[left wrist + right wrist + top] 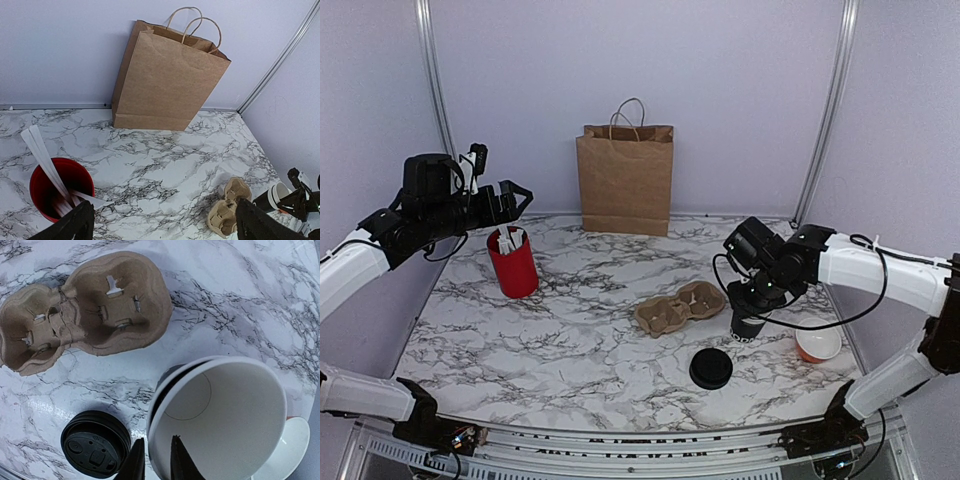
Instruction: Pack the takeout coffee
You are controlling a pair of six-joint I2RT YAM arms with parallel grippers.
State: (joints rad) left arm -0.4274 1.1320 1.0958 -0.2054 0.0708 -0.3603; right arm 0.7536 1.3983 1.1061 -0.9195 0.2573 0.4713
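Takeout coffee (747, 322) stands mouth-up on the bench (570, 345), right side, beside the cup carrier (678, 306), directly under the right jaws, which pinch its near rim; left jaws gape empty, well apart.

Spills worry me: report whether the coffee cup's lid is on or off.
Off. The cup shows its open mouth and white inside; the black lid lies on the table beside it.

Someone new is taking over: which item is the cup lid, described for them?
On the marble table, go to the near right, in front of the brown pulp cup carrier. The lid is the flat round black disc lying there; the black cup next to it stands upright, and the bowl is white inside.
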